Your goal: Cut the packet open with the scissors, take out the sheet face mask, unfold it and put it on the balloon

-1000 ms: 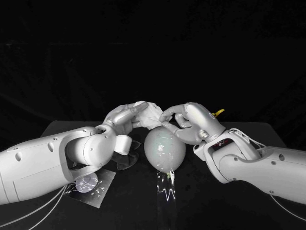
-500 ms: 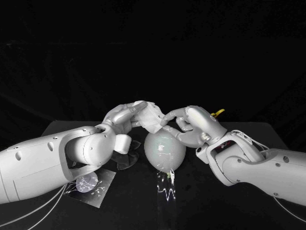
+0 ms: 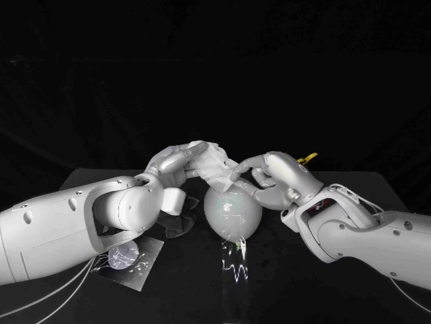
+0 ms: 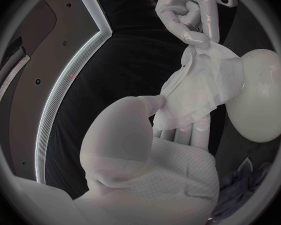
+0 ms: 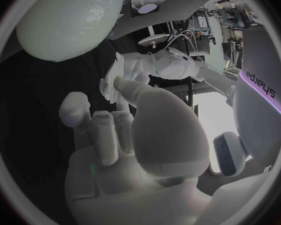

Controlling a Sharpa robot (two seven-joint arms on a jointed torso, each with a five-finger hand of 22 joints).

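Head view, left hand: fingers closed on one side of the face mask, raised above the counter.
Head view, right hand: fingertips pinched on the opposite edge of the face mask; nothing else held.
Head view, face mask: a white sheet, partly unfolded, hanging between the two hands just above the top of the balloon. Whether it touches the balloon cannot be told.
Head view, packet: lies on the counter beside the left arm, apart from the balloon.
Left wrist view, left hand: fingers curled round the lower folds of the face mask.
Left wrist view, right hand: thumb and a finger nip the far corner.
Left wrist view, balloon: just beside the hanging folds.
Right wrist view, right hand: fingertips meet on the face mask, facing the left hand.
Right wrist view, balloon: close to the fingers.
Step in hand (judgement): unfolding, before placement.
Risk, tearing: pulling the hands apart while layers cling could rip the wet face mask.
Risk, slip: the narrow corner pinch may release, dropping that side.
Risk, balloon: a fingertip pressing it could push it aside or burst it.
Risk, misplacement: lowering before it is spread would leave a crumpled wad on top.
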